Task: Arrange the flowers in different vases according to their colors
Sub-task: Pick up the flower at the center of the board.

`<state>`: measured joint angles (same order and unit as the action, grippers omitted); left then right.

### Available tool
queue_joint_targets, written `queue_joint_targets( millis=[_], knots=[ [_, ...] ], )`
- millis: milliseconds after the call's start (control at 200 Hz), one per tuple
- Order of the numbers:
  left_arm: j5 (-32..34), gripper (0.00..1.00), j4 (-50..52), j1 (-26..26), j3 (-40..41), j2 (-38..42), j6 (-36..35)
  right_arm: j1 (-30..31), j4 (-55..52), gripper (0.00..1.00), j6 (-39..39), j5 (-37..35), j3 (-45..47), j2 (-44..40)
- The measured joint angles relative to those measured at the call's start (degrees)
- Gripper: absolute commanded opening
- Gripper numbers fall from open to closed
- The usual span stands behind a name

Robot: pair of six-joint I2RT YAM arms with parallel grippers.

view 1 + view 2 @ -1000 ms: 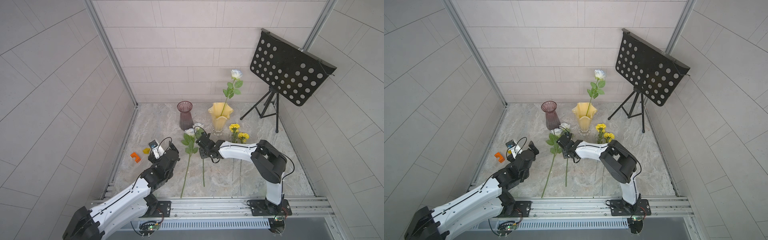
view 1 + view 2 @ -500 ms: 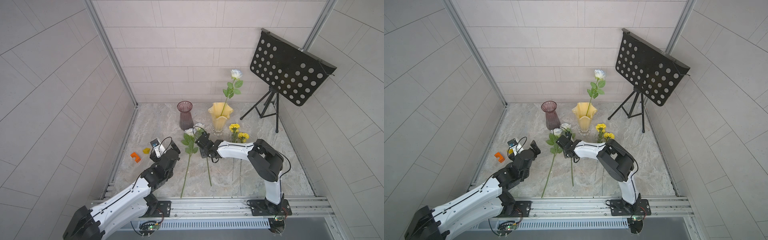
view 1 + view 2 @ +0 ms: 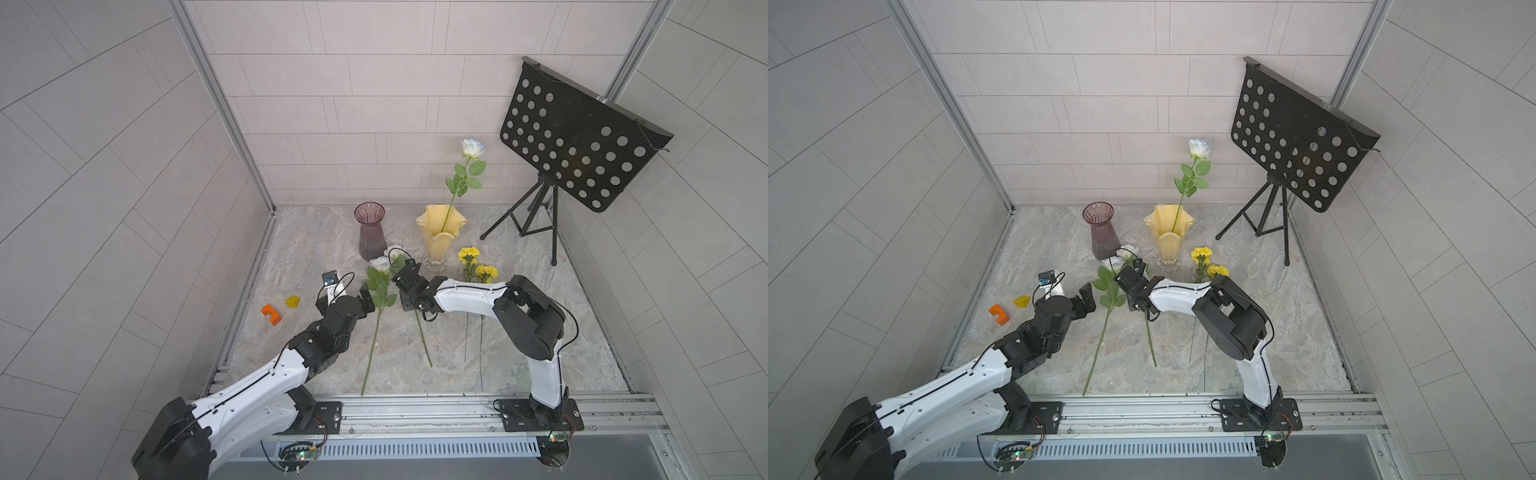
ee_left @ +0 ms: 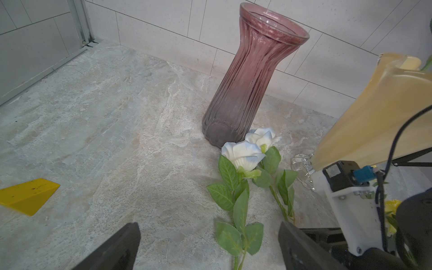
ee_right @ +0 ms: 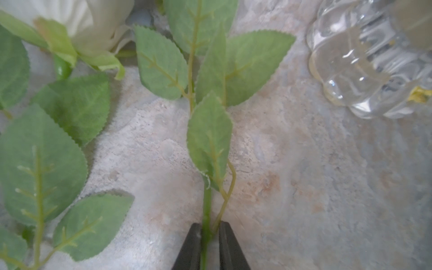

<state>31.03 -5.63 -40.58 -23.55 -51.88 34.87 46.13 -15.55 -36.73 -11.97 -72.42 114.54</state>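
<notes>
- Overhead first, in both top views: the purple vase (image 3: pixel 370 230) and the yellow vase (image 3: pixel 440 239) stand upright near the back wall, apart from each other, on the marble floor (image 3: pixel 316 257).
- One standing rose (image 3: pixel 473 148) sits in the yellow vase, its stem leaning toward the music stand (image 3: pixel 582 153).
- On the floor, the loose rose (image 3: pixel 379 263) and the gripped rose (image 3: pixel 392 252) lie in front of the purple vase. Their blooms are side by side and their stems run toward the front rail.
- Two yellow flowers (image 3: pixel 468 253) lie just beside the yellow vase, their thin stems passing under the right arm.
- Low over the gripped rose, just below its leaves, is the right gripper (image 3: pixel 401 279). Beside the loose rose's leaves hangs the left gripper (image 3: pixel 365 300); whether it touches them is unclear.
- An orange block (image 3: pixel 271 314) and a yellow wedge (image 3: pixel 293 302) sit by the side wall, well apart from the flowers.
- Left wrist view: the left gripper's fingers (image 4: pixel 117 247) are spread wide with nothing between them. The loose rose's leaves are just ahead, and both white blooms lie at the foot of the purple vase.
- Right wrist view: the right gripper's fingers (image 5: pixel 190 247) are clenched on the green stem of the gripped rose, with a thin leaf stalk alongside it. The clear base of the yellow vase is near. I cannot tell whether the stem is off the floor.
</notes>
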Motion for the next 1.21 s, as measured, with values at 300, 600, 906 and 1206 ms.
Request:
queue_joint_targets(
  millis=[300, 600, 906, 1206],
  knots=[
    [-0.9, 1.00, -0.3, 0.0, 0.0, -0.2, -0.4, -1.6, 2.7, 0.00, 0.0, 2.1, 0.5, 0.1],
    [-1.7, 1.00, -1.4, 0.0, 0.0, -0.9, -0.5, -2.0, -0.7, 0.00, 0.8, 4.5, 6.1, -7.2],
    [-2.9, 1.00, -1.8, 0.0, 0.0, -1.2, -0.7, -2.1, -4.5, 0.00, 3.0, 5.2, 8.7, -23.4],
    [-3.7, 1.00, -2.4, 0.0, 0.0, -1.2, -0.9, -2.1, -3.7, 0.00, 4.2, 5.9, 11.6, -27.0]
  ],
)
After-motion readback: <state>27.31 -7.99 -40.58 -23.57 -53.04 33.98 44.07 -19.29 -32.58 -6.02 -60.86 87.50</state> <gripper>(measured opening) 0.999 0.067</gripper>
